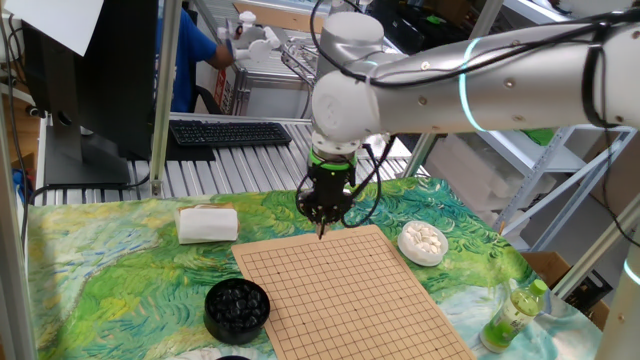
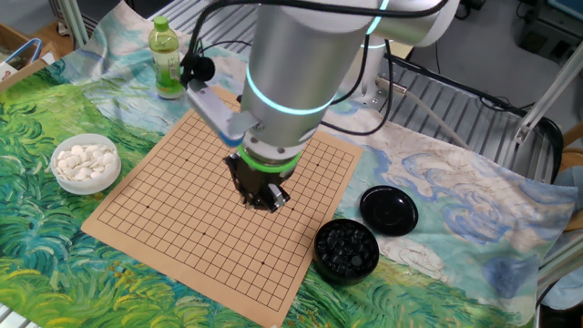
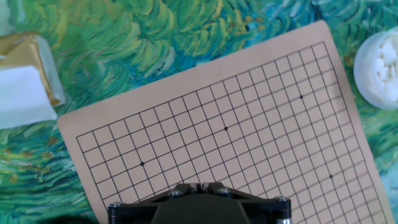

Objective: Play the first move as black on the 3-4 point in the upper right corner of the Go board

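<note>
The gripper (image 1: 321, 228) points straight down over the Go board (image 1: 350, 300), above the board's far edge in the one fixed view and well inside the grid in the other fixed view. Its jaws are drawn together almost fully. Whether a black stone sits between the fingertips cannot be told; they are too small and dark in both fixed views, and the hand view shows only the gripper body at the bottom edge.

No stone lies on any visible part of the grid (the hand view shows bare crossings). The bowl of black stones (image 2: 346, 249) stands just off the middle of one board side, its lid (image 2: 389, 209) beside it. The bowl of white stones (image 2: 85, 163) sits off the opposite side, a green bottle (image 2: 165, 57) near one corner.
</note>
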Action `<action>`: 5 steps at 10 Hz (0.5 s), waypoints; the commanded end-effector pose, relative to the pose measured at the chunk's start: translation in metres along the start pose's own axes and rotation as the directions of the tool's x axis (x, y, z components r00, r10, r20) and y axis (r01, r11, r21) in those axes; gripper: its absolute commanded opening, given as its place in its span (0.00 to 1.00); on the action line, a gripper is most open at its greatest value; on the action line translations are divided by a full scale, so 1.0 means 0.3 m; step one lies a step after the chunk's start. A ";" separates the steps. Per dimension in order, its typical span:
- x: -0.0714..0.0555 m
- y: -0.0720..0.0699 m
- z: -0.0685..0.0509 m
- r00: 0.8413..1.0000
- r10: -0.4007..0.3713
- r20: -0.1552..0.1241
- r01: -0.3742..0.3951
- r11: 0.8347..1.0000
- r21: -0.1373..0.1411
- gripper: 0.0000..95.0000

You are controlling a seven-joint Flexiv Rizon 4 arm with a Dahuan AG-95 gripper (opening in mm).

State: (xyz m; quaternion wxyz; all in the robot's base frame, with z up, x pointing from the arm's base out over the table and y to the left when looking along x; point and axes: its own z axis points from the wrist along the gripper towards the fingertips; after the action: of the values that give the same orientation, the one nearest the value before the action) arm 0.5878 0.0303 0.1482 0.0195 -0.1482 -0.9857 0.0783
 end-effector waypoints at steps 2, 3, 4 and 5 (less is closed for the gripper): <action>0.003 -0.004 0.001 1.000 0.015 -0.011 -0.015 1.000 -0.023 0.00; 0.003 -0.004 0.001 0.999 0.027 -0.021 -0.028 0.998 -0.049 0.00; 0.004 -0.004 0.001 0.999 0.031 -0.030 -0.033 0.996 -0.077 0.00; 0.004 -0.003 0.001 1.000 0.001 -0.021 -0.003 0.994 -0.112 0.00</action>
State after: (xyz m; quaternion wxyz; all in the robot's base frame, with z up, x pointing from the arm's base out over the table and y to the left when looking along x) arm 0.5864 0.0291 0.1485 0.0255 -0.1624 -0.9859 0.0304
